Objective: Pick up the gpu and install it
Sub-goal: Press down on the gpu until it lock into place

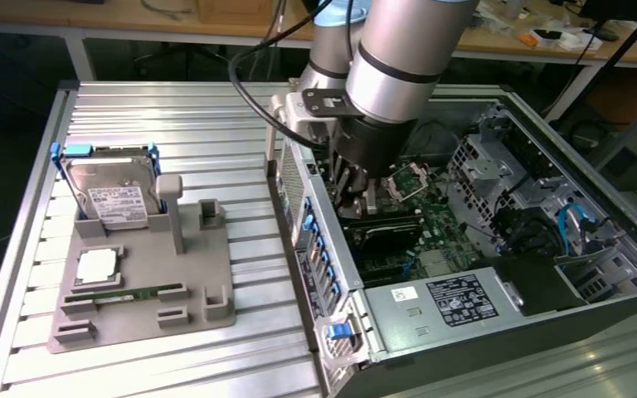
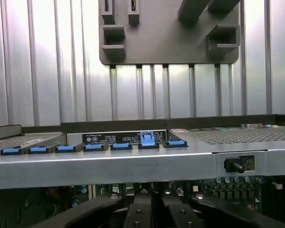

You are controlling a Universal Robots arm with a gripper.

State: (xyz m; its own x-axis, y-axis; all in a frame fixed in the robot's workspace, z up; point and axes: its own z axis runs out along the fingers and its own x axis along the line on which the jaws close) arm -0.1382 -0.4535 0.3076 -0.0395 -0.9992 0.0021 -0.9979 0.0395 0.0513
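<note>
Your gripper [image 1: 354, 192] is clenched down inside the computer case [image 1: 584, 311], over the motherboard [image 1: 430, 220]; the gpu [image 1: 391, 236] seems seated below it; beyond, the grey fixture [image 1: 147, 286] holds the hard drive [image 1: 109, 195]; you judge the install step; check seating.

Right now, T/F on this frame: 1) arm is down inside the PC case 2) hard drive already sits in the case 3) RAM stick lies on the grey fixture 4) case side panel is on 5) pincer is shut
1) The arm reaches down into the open PC case, over the motherboard. True.
2) The hard drive sits in the case. False: the hard drive stands on the grey fixture, outside the case.
3) The RAM stick lies flat on the grey fixture. True.
4) The case side panel is on. False: the case is open, its inside exposed.
5) The pincer is shut. True.
</note>
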